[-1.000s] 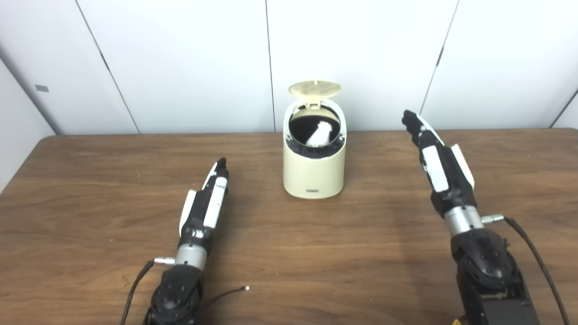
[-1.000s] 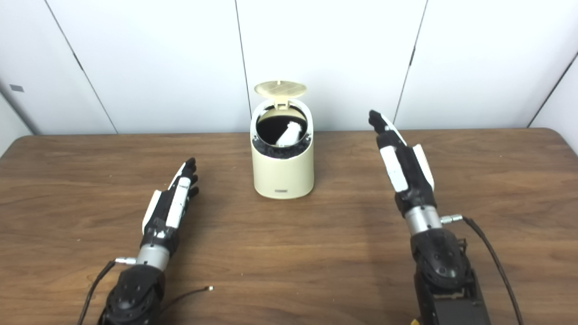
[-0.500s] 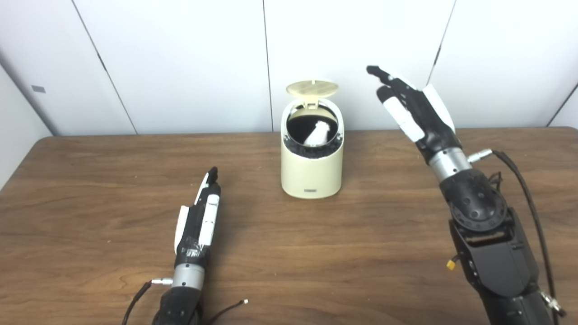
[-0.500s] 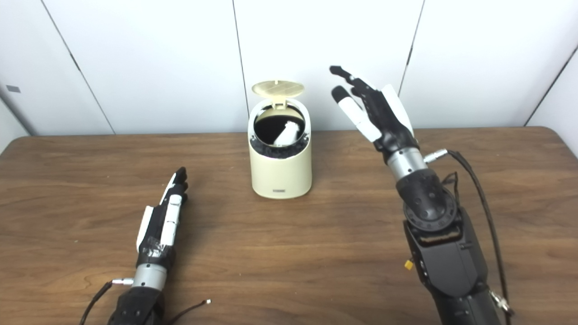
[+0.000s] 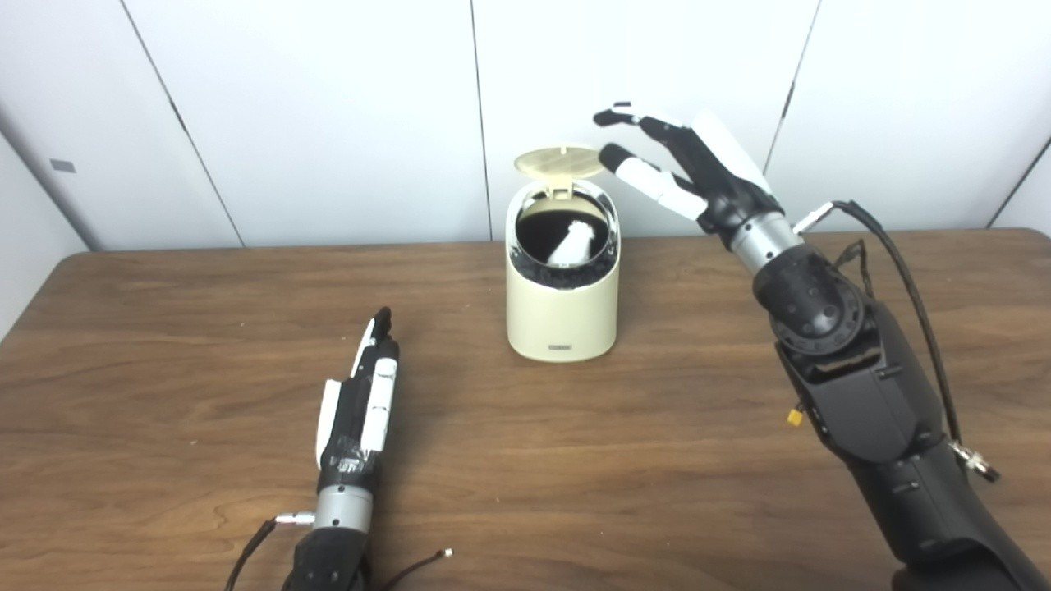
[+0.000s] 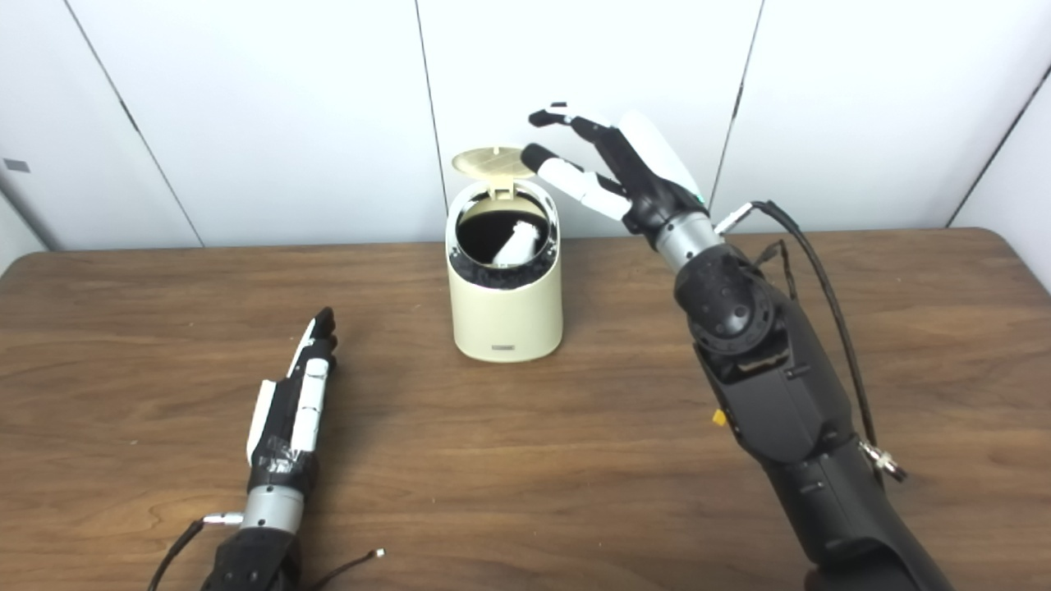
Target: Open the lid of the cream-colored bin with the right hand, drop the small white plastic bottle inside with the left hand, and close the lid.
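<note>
The cream-colored bin [image 5: 562,316] stands near the table's back edge with its round lid [image 5: 559,162] tipped up at the rear. Inside, the small white plastic bottle [image 5: 570,243] leans against the dark liner. My right hand [image 5: 688,162] is raised just right of the lid, fingers spread and open, its fingertips [image 5: 610,152] close to the lid's right edge. I cannot tell whether they touch it. My left hand [image 5: 361,399] is held upright above the table at the front left, fingers straight, holding nothing.
The brown wooden table [image 5: 657,460] reaches from edge to edge, with white wall panels [image 5: 328,115] behind it. A thin loose cable end [image 5: 427,560] lies by my left forearm. A black cable [image 5: 903,271] loops off my right wrist.
My right hand has risen from low on the right and swung left toward the raised lid. The left hand has drawn back a little toward me. The view has shifted slightly.
</note>
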You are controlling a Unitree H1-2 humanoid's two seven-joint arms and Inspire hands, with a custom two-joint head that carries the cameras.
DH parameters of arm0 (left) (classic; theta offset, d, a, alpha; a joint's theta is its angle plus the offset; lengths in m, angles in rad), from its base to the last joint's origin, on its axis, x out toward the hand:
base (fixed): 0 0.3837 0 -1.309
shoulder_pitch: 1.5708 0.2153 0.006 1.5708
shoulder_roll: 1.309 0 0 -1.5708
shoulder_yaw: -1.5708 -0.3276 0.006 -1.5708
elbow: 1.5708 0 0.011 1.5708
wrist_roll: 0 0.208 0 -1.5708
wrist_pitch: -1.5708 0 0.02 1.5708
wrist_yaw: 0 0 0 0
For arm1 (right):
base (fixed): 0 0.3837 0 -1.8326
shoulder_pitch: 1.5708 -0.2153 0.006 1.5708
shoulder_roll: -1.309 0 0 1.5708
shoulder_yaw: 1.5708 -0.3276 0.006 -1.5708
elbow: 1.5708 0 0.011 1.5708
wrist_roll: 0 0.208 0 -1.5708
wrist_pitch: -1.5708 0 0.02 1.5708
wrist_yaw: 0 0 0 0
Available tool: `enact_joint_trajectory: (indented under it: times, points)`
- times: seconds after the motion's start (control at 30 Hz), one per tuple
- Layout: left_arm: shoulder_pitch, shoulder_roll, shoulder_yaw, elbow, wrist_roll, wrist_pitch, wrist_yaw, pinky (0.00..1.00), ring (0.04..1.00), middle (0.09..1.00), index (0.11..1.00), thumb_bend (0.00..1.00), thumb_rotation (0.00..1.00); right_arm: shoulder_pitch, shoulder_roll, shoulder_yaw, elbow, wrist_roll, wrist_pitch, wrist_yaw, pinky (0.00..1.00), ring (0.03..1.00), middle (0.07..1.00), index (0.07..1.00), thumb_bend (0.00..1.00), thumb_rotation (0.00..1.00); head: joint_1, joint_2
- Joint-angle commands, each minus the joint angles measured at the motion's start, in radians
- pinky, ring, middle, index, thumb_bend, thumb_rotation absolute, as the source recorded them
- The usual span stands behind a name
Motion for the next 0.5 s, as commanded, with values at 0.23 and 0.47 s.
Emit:
enact_joint_trajectory:
  times: [0.23,0.47]
  points:
    - [0.031,-0.011,-0.019,0.038,0.014,-0.009,0.007,1.00,1.000,1.000,1.000,0.58,1.00,-0.123,-0.020,0.002,0.027,-0.038,-0.017,0.031,0.90,0.938,0.930,0.815,0.57,1.00,0.010,-0.002]
    - [0.033,-0.017,-0.023,0.035,0.019,-0.006,0.009,1.00,1.000,1.000,1.000,0.58,1.00,-0.133,-0.031,0.015,0.029,-0.069,-0.038,0.043,0.86,0.914,0.915,0.811,0.56,1.00,0.012,0.001]
